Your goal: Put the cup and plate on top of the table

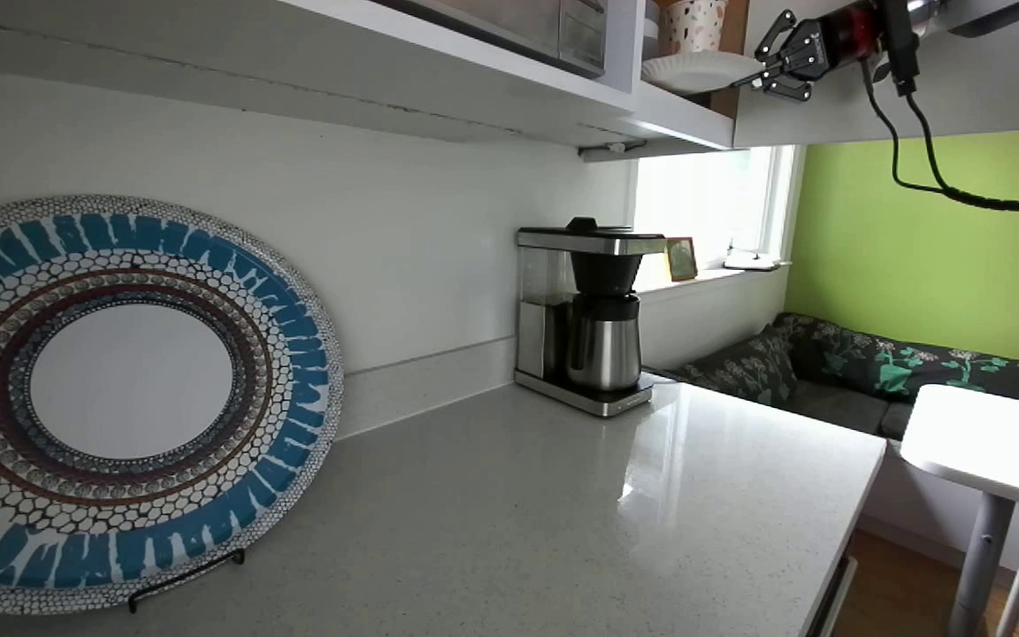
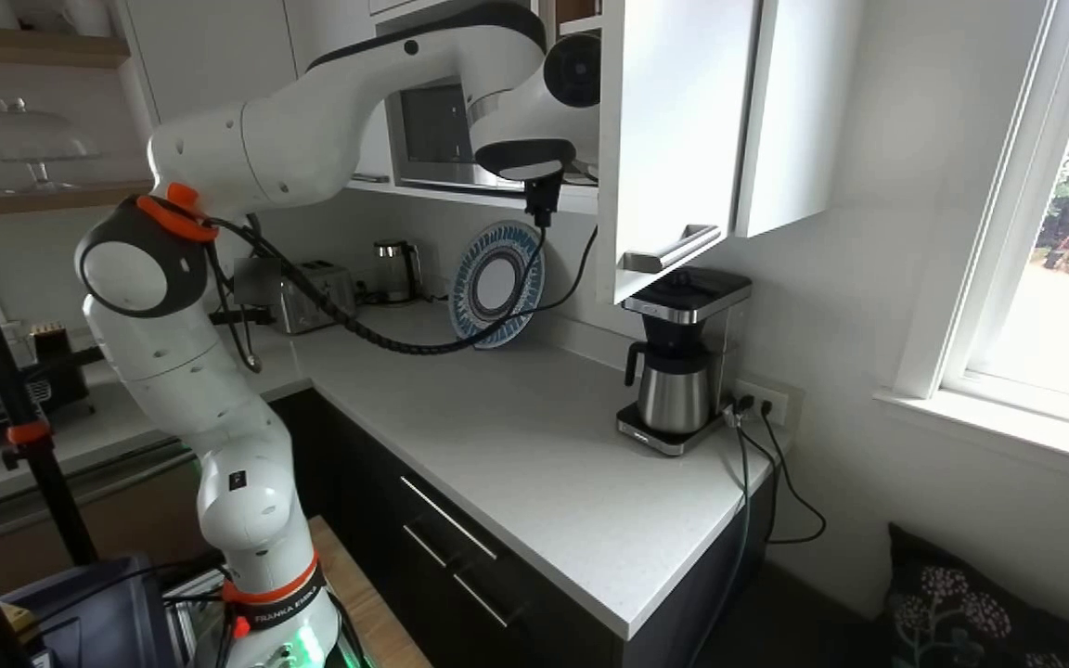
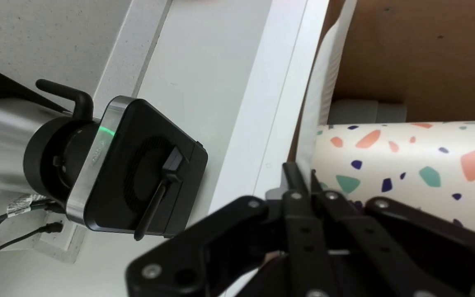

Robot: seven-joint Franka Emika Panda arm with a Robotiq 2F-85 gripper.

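The cup [image 1: 695, 26] is cream-white with coloured speckles. It sits at the open cabinet, its base at the plate [image 1: 695, 71]. The plate is white, with a ribbed rim, slightly tilted at the front of the cabinet shelf. My gripper [image 1: 750, 78] is shut on the plate's near rim. In the wrist view, the fingertips [image 3: 301, 173] pinch the plate [image 3: 329, 66], with the cup [image 3: 406, 173] right beside them. The table [image 1: 474, 522] is the pale grey countertop below, also in an exterior view [image 2: 507, 436]. There, the cabinet door and arm hide gripper, cup and plate.
The cabinet shelf edge [image 1: 682, 115] runs beside the plate. The open cabinet door [image 2: 683, 111] stands by the arm. A coffee maker [image 1: 593, 318] stands on the countertop below. A large patterned decorative plate [image 1: 134, 389] leans on the wall. A cable hangs from the wrist.
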